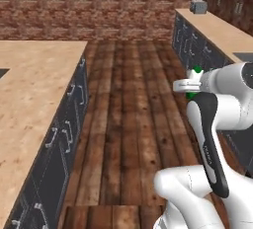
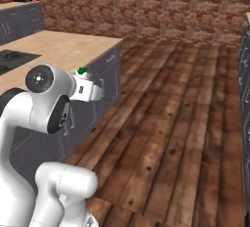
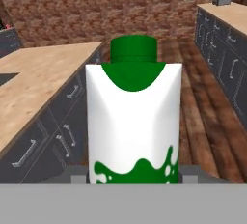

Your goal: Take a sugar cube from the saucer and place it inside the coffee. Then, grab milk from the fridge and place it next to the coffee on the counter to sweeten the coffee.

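Above wood floor, betw. two worktops: milk stands upright in end effector, which is closed on carton's middle; green cap up. Worktop lies at left.

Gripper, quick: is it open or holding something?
Gripper: shut on the milk, carried upright above the floor.

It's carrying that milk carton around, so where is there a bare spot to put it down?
The milk sits in the gripper. Bare room: the tan island top left of the aisle, between its drawer edge and the black cooktop. The far counter is bare past the toaster. Nothing looks crowded.
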